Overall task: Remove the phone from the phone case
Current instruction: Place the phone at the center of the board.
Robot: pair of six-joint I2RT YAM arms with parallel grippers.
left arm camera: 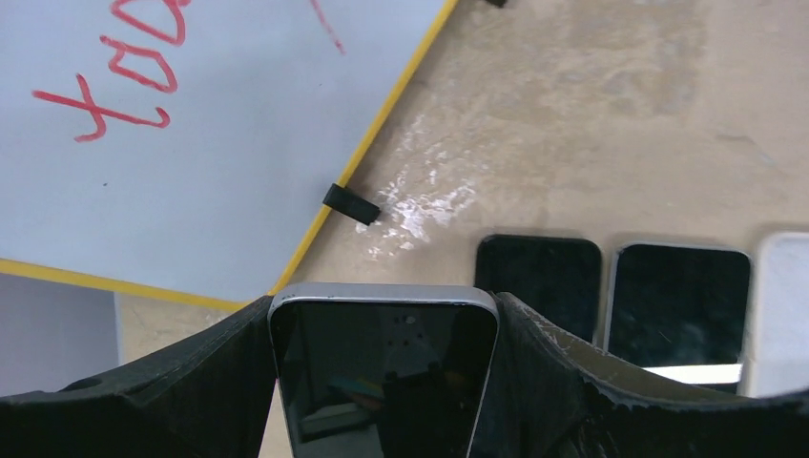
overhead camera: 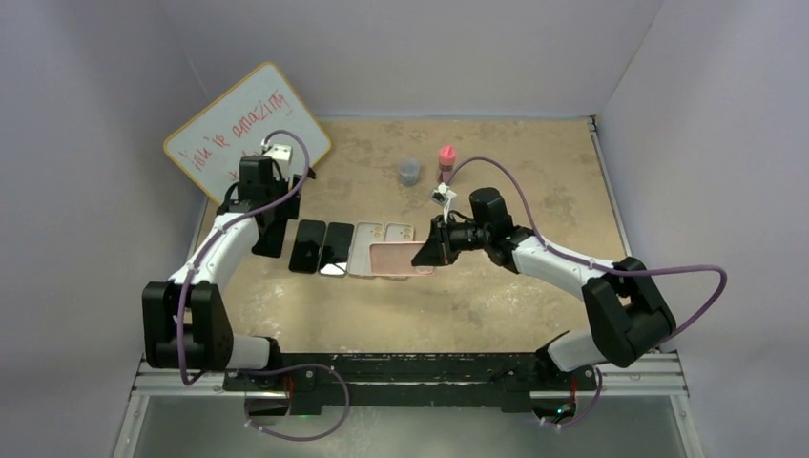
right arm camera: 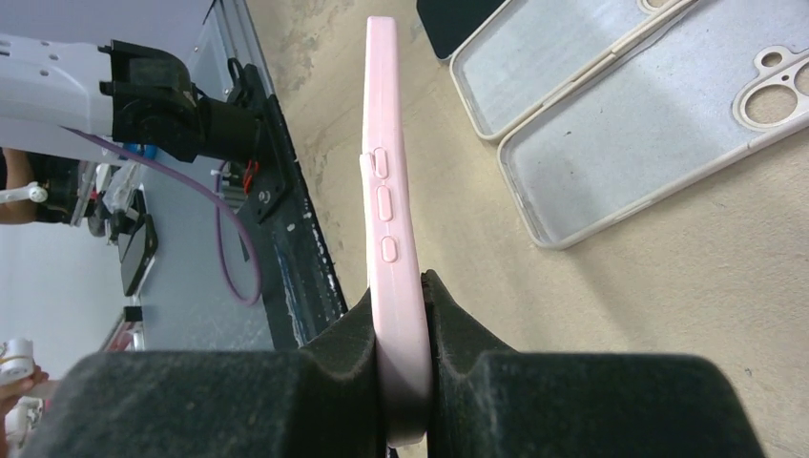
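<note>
My left gripper [overhead camera: 277,204] is shut on a black phone with a silver rim [left arm camera: 382,372], gripping its two long sides, left of the row of phones on the table. My right gripper [overhead camera: 431,252] is shut on a pink phone case [overhead camera: 399,259] and holds it above the table at the right end of that row. In the right wrist view the pink case [right arm camera: 389,181] shows edge-on with its side buttons, pinched between the pads [right arm camera: 458,324]. Nothing is inside it.
Two black phones [overhead camera: 307,245] [overhead camera: 335,248] and two empty pale cases [overhead camera: 365,248] [overhead camera: 398,233] lie side by side mid-table. A whiteboard with red writing [overhead camera: 243,124] leans at the back left. A grey cup [overhead camera: 409,172] and a pink-capped bottle [overhead camera: 445,162] stand behind.
</note>
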